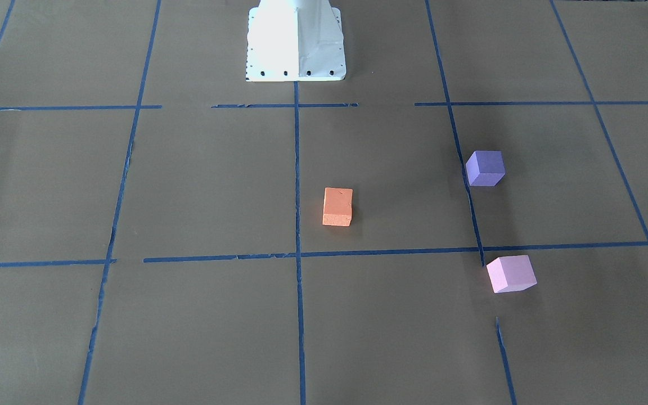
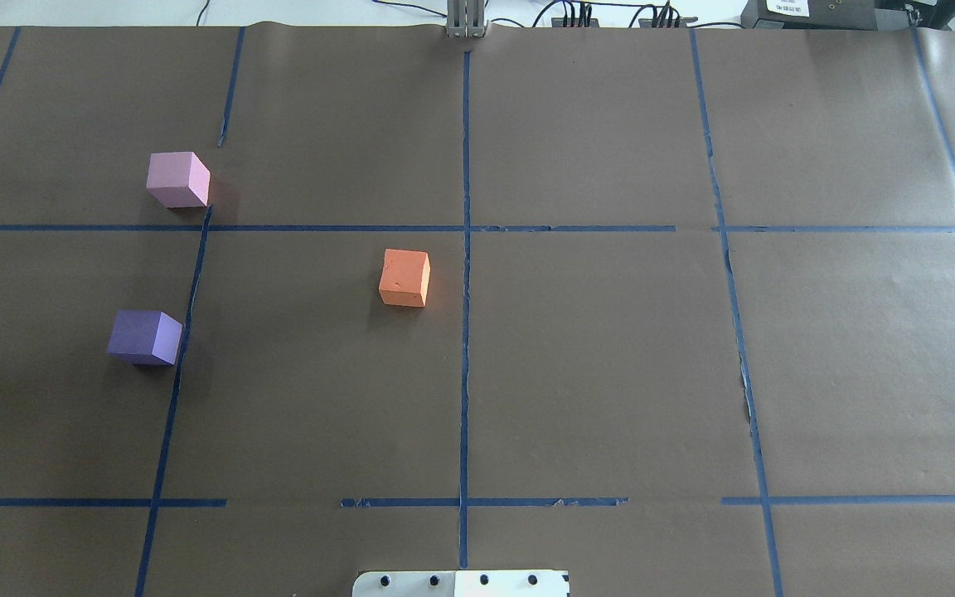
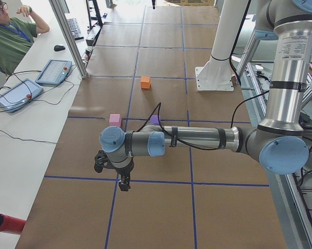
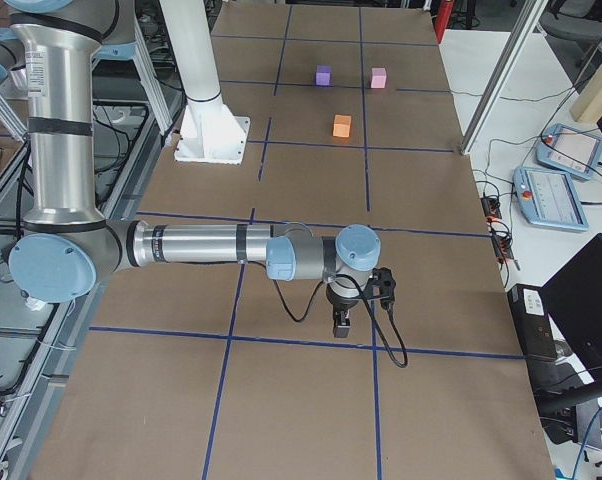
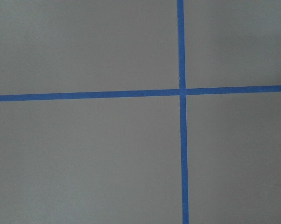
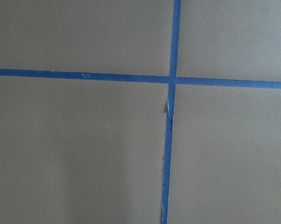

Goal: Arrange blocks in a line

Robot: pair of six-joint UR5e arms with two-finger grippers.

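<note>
Three foam cubes lie apart on the brown paper. The orange block (image 2: 404, 278) sits near the centre line and shows in the front view (image 1: 337, 206). The violet-purple block (image 2: 144, 337) lies at the left in the overhead view and also shows in the front view (image 1: 485, 167). The light pink block (image 2: 177, 179) lies farther out and shows in the front view (image 1: 511, 273). My left gripper (image 3: 124, 182) shows only in the exterior left view and my right gripper (image 4: 342, 322) in the exterior right view and, small, at the top edge of the left one. Both hang far from the blocks; I cannot tell whether they are open or shut.
Blue tape lines (image 2: 466, 249) divide the paper into a grid. The white robot base (image 1: 296, 42) stands at the table's near middle. Control tablets (image 3: 21, 93) and cables lie on the side bench, where an operator (image 3: 11, 36) sits. Both wrist views show only paper and crossing tape.
</note>
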